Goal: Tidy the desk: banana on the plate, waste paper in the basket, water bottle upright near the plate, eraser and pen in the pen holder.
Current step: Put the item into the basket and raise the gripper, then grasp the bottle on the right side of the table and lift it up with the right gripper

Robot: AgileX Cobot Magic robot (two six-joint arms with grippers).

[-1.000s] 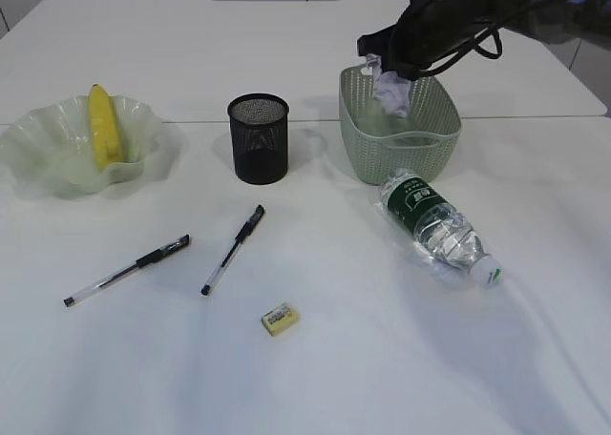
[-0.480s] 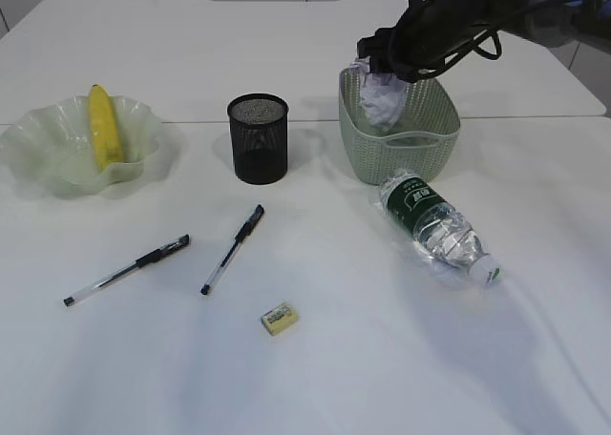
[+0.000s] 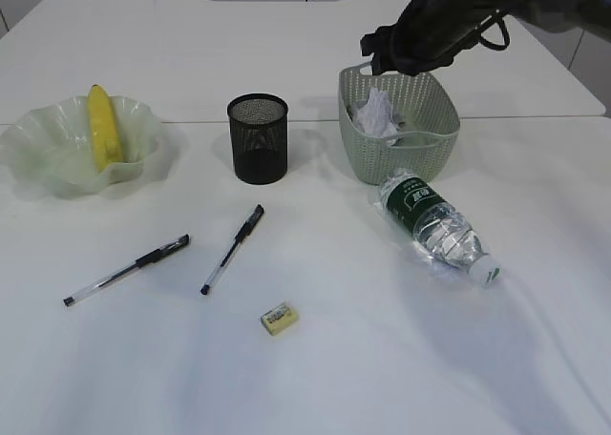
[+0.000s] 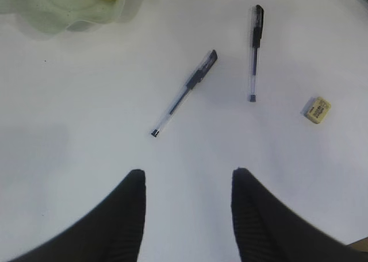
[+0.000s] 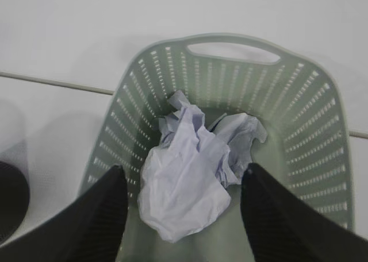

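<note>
Exterior view: waste paper (image 3: 379,113) now lying inside the basket (image 3: 434,139), where a second ago it hung pinched in the right claw (image 3: 382,55) above the rim. Right wrist view confirms: crumpled ball resting on the basket floor against the left wall, claw fingers (image 5: 92,222) spread wide either side of it and touching nothing (release complete, paper no longer held). Right claw hovering over the basket's back edge.

Judged consequence: waste-paper item done. Banana (image 3: 103,125) already lying in the plate (image 3: 38,149), so that item done as well.

Outstanding, as laid out on the bench (image 3: 382,359):
- water bottle (image 3: 434,227) on its side just in front of the basket, cap toward the near right; well apart from the plate, not yet upright.
- two pens, left pen (image 3: 127,270) and right pen (image 3: 233,249), flat on the bench in front of the pen holder (image 3: 258,137).
- eraser (image 3: 280,318) lying nearer the camera than the pens.

Left wrist view: left claw (image 4: 187,181) standing about half open and empty, held above bare bench, pens and eraser ahead of it.
</note>
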